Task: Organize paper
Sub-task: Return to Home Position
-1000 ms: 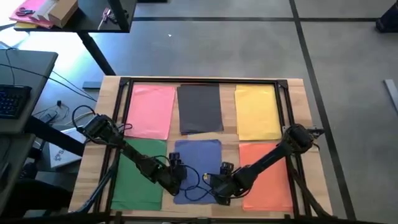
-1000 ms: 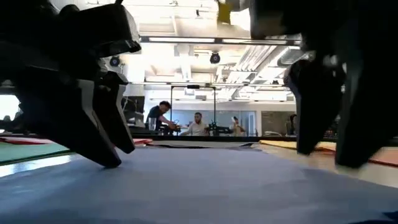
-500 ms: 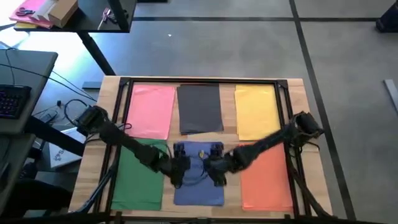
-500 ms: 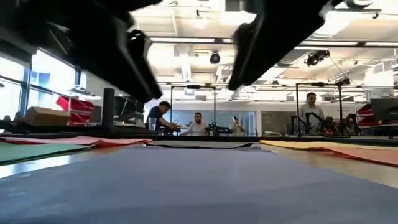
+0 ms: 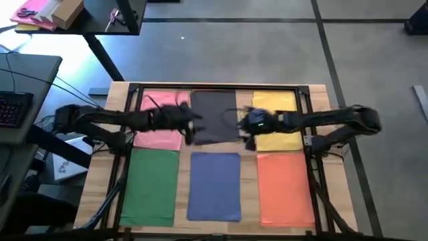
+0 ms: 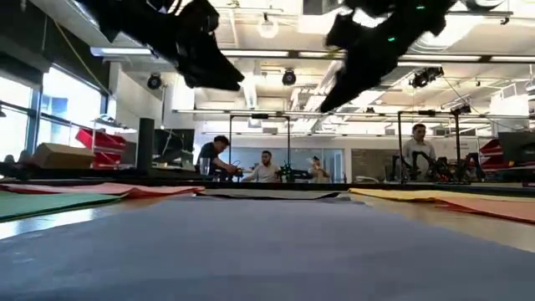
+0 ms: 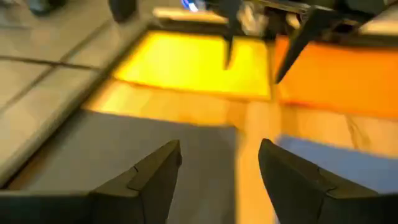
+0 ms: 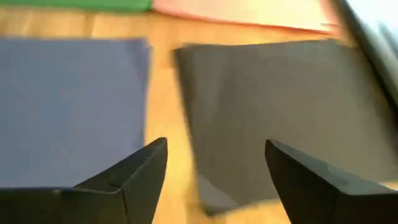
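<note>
Six sheets of paper lie flat on the wooden table in two rows. Pink (image 5: 162, 119), dark grey (image 5: 214, 117) and yellow (image 5: 276, 120) are in the far row. Green (image 5: 150, 184), blue (image 5: 214, 186) and orange (image 5: 284, 187) are in the near row. My left gripper (image 5: 190, 128) hovers open above the dark grey sheet's near left corner (image 7: 124, 149). My right gripper (image 5: 246, 128) hovers open above its near right corner (image 8: 273, 112). In the low view both grippers, left (image 6: 209, 67) and right (image 6: 359, 58), hang well clear of the table.
A black frame (image 5: 217, 86) runs along the table's far edge and down its sides. A desk with a keyboard (image 5: 13, 107) stands left of the table. A pink-and-yellow bundle with a cardboard box (image 5: 50, 13) lies on another desk. People (image 6: 263, 167) sit in the room beyond.
Both grippers have risen from low over the blue sheet's near part and gone toward the table's far edge. They now hover over the dark grey sheet's near corners. The arms have stretched out sideways across the pink and yellow sheets.
</note>
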Robot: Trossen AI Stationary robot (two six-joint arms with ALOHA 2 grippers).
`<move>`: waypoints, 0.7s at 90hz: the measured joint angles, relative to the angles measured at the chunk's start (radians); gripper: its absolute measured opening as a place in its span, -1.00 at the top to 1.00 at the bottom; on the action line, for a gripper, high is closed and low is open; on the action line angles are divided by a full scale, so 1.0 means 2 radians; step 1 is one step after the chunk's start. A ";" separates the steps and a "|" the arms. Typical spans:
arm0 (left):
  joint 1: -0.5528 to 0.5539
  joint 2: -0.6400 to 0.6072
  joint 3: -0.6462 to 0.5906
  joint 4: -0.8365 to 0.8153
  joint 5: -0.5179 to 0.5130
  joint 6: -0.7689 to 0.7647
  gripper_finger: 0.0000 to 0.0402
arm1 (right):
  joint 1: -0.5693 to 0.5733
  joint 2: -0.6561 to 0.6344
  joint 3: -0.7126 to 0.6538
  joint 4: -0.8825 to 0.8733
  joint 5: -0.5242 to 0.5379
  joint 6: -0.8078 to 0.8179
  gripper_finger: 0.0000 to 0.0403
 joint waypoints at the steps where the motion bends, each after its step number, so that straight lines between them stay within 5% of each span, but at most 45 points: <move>1: 0.006 -0.005 0.000 0.000 0.001 0.002 -0.02 | -0.001 -0.011 -0.006 0.003 0.002 0.003 -0.21; 33: 0.085 -0.164 -0.002 -0.094 0.005 0.018 -0.01 | 0.004 -0.321 -0.146 0.061 0.041 0.091 0.10; 63: -0.034 -0.317 -0.135 -0.084 -0.091 -0.028 0.24 | 0.120 -0.370 -0.195 0.088 0.088 0.080 0.83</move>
